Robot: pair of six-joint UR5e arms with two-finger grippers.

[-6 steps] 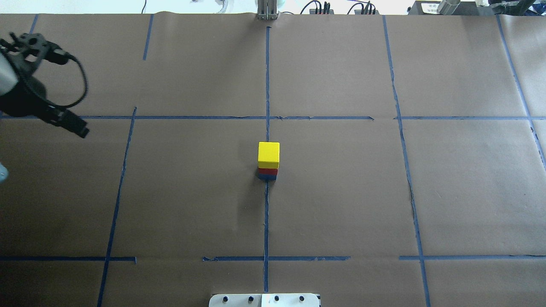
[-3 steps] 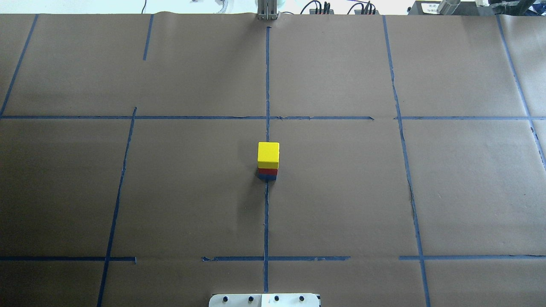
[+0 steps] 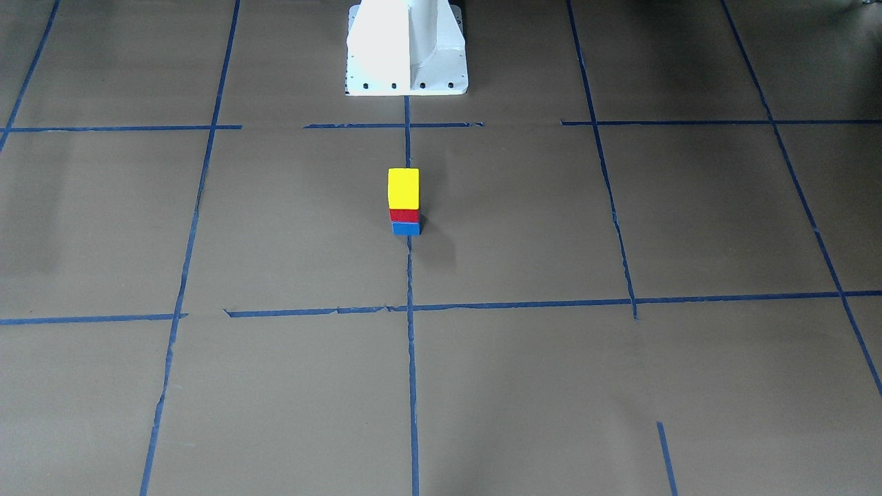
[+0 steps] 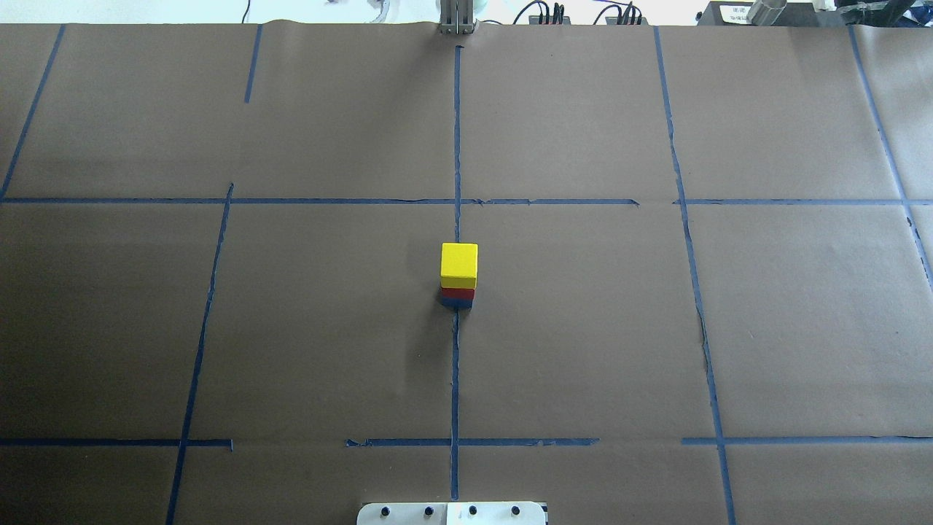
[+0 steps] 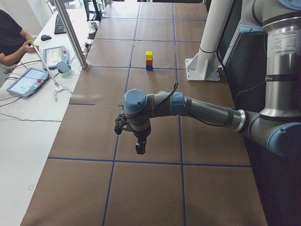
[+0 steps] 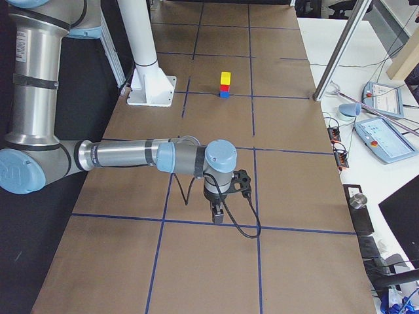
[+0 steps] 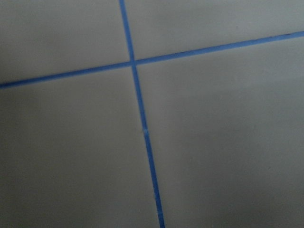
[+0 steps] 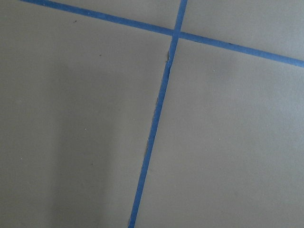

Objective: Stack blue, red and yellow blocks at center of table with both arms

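A yellow block (image 4: 459, 264) sits on a red block (image 4: 457, 293), which sits on a blue block (image 4: 456, 302). The upright stack stands at the table's center on the middle tape line. It also shows in the front-facing view (image 3: 403, 188). My left gripper (image 5: 139, 148) hangs over the table far from the stack and shows only in the exterior left view. My right gripper (image 6: 218, 214) shows only in the exterior right view, also far from the stack. I cannot tell whether either is open or shut. Both wrist views show only brown paper and blue tape.
The white robot pedestal (image 3: 406, 48) stands at the table's near edge behind the stack. Blue tape lines (image 4: 455, 146) grid the brown paper. Metal posts (image 5: 70, 33) and desks with tablets (image 6: 386, 140) line the far side; an operator (image 5: 11, 37) sits there.
The left arm, seen at the overhead view's left edge one second ago, has moved out of that view. The stack has not moved.
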